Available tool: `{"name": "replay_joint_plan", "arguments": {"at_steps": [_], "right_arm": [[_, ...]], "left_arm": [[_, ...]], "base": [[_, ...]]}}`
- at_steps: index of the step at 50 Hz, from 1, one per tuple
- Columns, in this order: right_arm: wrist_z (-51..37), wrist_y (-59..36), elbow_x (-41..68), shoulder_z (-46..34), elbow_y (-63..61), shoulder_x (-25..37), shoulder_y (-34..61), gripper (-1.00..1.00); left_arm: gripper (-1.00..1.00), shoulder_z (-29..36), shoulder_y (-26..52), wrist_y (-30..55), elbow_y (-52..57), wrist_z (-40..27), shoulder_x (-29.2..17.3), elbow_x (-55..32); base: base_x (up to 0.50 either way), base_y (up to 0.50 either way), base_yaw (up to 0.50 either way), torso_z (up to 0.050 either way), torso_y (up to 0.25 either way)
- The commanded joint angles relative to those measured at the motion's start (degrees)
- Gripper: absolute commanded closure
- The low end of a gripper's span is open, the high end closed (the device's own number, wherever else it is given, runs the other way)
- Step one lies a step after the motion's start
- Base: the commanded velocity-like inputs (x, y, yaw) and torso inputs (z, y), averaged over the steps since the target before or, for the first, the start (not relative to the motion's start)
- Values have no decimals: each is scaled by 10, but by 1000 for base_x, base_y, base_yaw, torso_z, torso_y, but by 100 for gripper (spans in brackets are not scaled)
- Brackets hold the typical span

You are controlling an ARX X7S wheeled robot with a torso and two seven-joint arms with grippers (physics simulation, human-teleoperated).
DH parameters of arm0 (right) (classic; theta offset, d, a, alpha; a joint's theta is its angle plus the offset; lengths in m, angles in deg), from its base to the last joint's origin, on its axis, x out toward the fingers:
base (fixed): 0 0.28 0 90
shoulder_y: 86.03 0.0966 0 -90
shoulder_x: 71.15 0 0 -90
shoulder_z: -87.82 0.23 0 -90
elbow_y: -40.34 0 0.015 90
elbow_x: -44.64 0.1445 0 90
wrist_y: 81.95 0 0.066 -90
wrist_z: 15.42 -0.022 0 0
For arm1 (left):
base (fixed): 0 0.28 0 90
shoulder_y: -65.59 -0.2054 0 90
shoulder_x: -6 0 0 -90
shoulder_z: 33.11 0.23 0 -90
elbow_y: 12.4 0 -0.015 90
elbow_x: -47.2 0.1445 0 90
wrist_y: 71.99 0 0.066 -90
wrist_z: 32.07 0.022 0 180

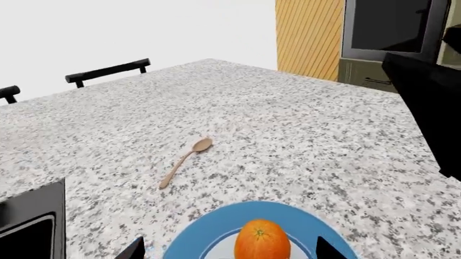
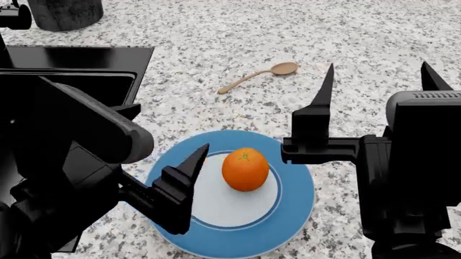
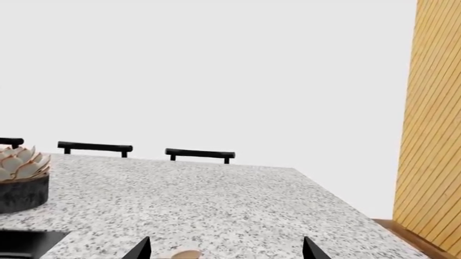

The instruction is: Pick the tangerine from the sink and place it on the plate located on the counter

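The tangerine (image 2: 245, 170) rests on the pale centre of the blue-rimmed plate (image 2: 295, 210), which lies on the speckled counter (image 2: 360, 32). In the left wrist view the tangerine (image 1: 262, 240) sits between the spread fingers of my left gripper (image 1: 230, 251), with clear gaps on both sides; nothing is held. One left finger (image 2: 189, 172) hangs over the plate's left rim. My right gripper (image 2: 377, 67) is open and empty, held up to the right of the plate. The black sink (image 2: 79, 56) lies to the left.
A wooden spoon (image 2: 259, 75) lies on the counter beyond the plate. A dark plant pot (image 2: 65, 13) stands behind the sink, beside the faucet (image 2: 14, 16). Black chair backs (image 3: 198, 154) line the counter's far edge. A wood-slat wall (image 3: 432, 135) rises at the right.
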Motion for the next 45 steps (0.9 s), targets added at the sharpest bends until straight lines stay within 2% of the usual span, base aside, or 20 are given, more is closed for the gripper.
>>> {"name": "replay_joint_plan", "arguments": {"at_steps": [1, 16, 23, 34, 45], "right_arm": [[2, 1, -3, -7, 2, 1, -1, -100], [3, -19, 12, 6, -24, 13, -5, -100], [2, -36, 23, 29, -46, 20, -10, -100], [3, -54, 39, 56, -70, 28, -16, -100], [1, -71, 54, 84, -95, 35, -23, -100]], "left_arm": [[-100, -42, -18, -6, 105, -132, -61, -57], [-100, -85, 5, 0, 167, -263, -143, -106], [-100, -96, 11, 0, 181, -299, -169, -121], [-100, -113, 16, -9, 200, -337, -200, -153], [-100, -111, 26, -9, 205, -353, -205, -168]], "base": [[0, 0, 0, 0, 0], [0, 0, 0, 0, 0], [0, 0, 0, 0, 0], [0, 0, 0, 0, 0], [0, 0, 0, 0, 0]]}}
